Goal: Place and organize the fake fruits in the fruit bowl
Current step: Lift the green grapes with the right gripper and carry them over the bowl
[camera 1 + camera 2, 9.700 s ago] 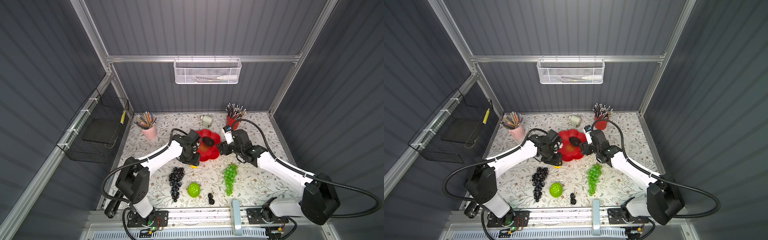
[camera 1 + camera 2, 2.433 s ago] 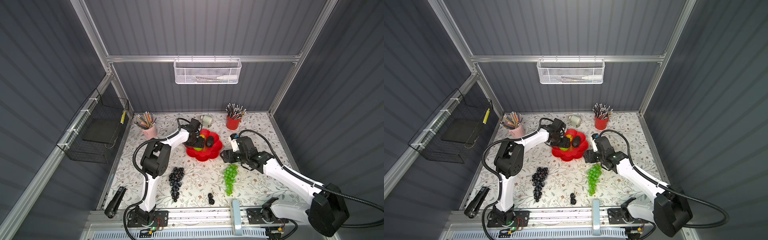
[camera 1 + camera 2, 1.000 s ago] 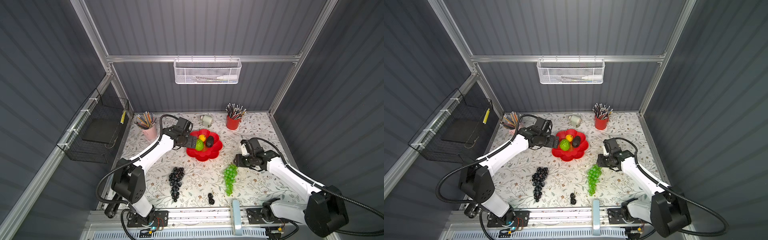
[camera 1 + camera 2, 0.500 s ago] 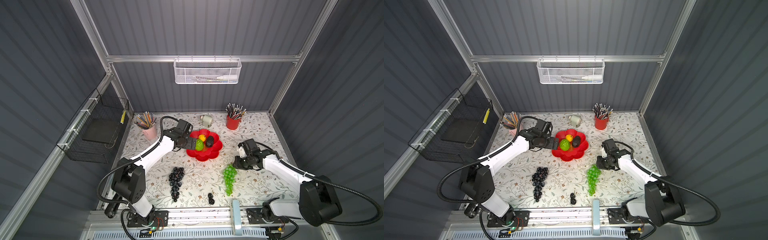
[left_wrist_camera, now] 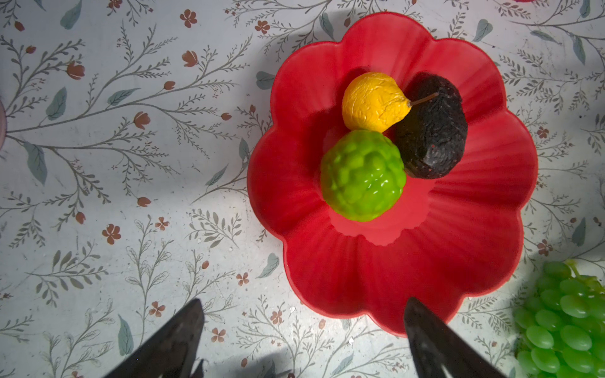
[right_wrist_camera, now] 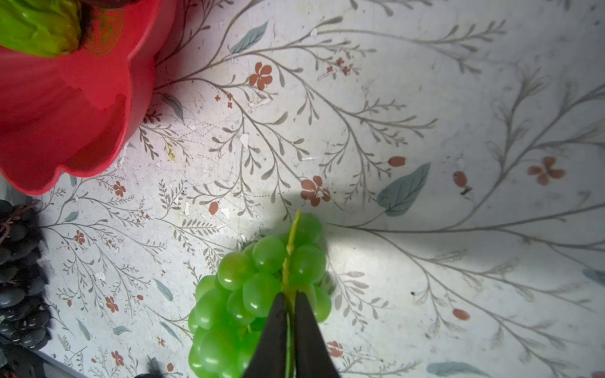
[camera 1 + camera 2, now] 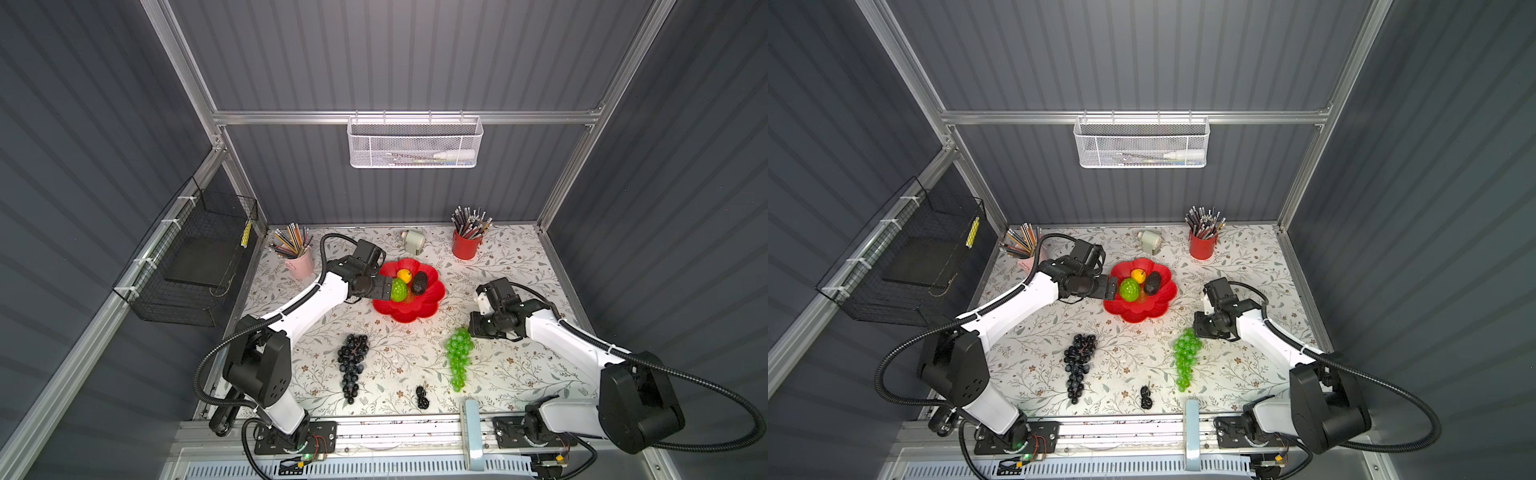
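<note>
The red flower-shaped fruit bowl holds a yellow pear-like fruit, a dark bumpy oval and a lime-green knobbly ball. My left gripper hangs open over the bowl's left rim, holding nothing. On the table lies the green grape bunch; my right gripper is shut on its stem at the far end. Near the front lie the black-purple grape bunch and a tiny black cluster.
A red pencil cup, a pink pencil cup and a small grey object stand along the back. A white wire basket hangs on the back wall, a black one on the left wall.
My right gripper has moved down onto the far end of the green grape bunch and shut on its stem. The left arm has stayed at the bowl, open.
</note>
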